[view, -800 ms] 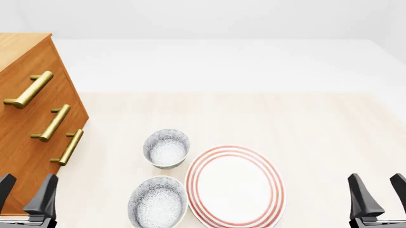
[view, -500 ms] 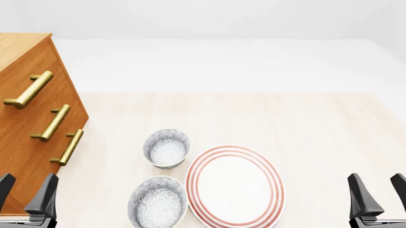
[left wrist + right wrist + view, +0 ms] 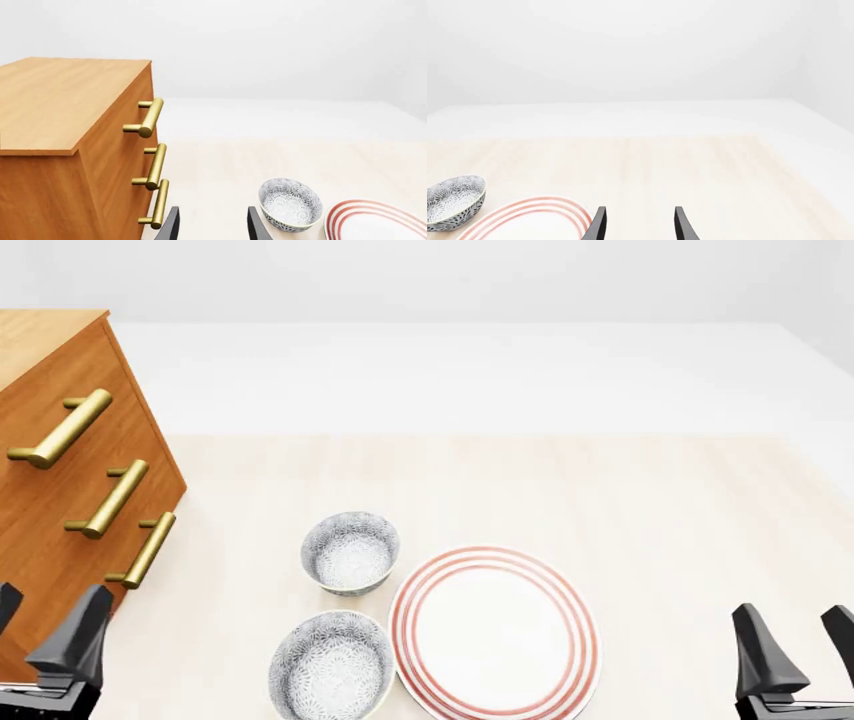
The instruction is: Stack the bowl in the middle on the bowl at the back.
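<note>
We see a pale wood-grain surface under plain white walls. Both speckled bowls sit at 7 o'clock: back bowl, middle bowl beside the red-ringed plate. A wooden dresser stands at 9 o'clock. Left fingers and right fingers are spread, empty.

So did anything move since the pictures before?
Only the left gripper: it slid a little toward the left edge and rose higher in the front view. Its fingers are open and hold nothing. The right gripper, both bowls, the plate and the drawers stayed put.
</note>
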Controlling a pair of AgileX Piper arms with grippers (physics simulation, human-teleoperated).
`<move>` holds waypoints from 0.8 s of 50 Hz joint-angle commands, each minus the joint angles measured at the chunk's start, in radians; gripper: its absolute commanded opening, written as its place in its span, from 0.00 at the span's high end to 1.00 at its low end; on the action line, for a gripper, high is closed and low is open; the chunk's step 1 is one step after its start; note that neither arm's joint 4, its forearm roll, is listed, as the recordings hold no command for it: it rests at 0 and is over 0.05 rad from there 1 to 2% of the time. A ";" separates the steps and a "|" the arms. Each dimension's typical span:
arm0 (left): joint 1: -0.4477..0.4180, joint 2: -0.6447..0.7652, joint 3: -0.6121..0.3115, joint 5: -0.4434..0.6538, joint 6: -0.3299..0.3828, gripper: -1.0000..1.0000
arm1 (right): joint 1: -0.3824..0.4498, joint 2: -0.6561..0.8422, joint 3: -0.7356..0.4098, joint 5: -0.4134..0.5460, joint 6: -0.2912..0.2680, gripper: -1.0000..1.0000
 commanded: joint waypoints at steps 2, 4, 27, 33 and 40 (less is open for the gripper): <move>-0.141 0.058 -0.207 0.174 -0.020 0.00 | 0.001 0.002 -0.002 0.001 0.005 0.00; -0.146 0.083 -0.232 0.195 -0.010 0.00 | 0.001 0.004 -0.002 -0.001 0.006 0.00; -0.311 0.415 -0.328 0.345 -0.289 0.00 | 0.001 0.001 -0.004 0.005 0.005 0.00; -0.347 0.443 -0.337 0.362 -0.353 0.00 | 0.002 0.003 -0.004 0.003 0.004 0.00; -0.367 0.458 -0.298 0.338 -0.462 0.00 | 0.001 0.012 -0.004 -0.005 0.006 0.00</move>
